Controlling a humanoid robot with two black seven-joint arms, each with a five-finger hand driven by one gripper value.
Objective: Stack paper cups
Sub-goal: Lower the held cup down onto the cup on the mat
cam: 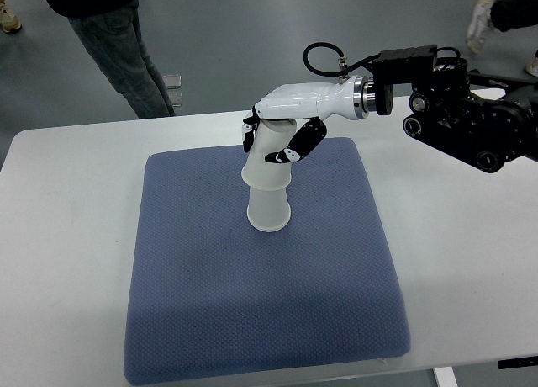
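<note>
Two white paper cups stand on the blue mat [252, 320]. The lower cup [269, 215] rests upside down on the mat near its middle. The upper cup [267, 161] sits over it, also inverted and a little tilted. My right hand [273, 139], white with black fingertips, comes in from the right and is shut on the upper cup, fingers [298, 143] wrapped around its side. The top of the upper cup is hidden under the palm. My left arm does not show.
The mat lies on a white table [67, 235]. A person in jeans [122, 50] stands beyond the far table edge at the upper left. Another person's feet [483, 17] show at the upper right. The black right arm [471, 118] hangs over the table's right rear.
</note>
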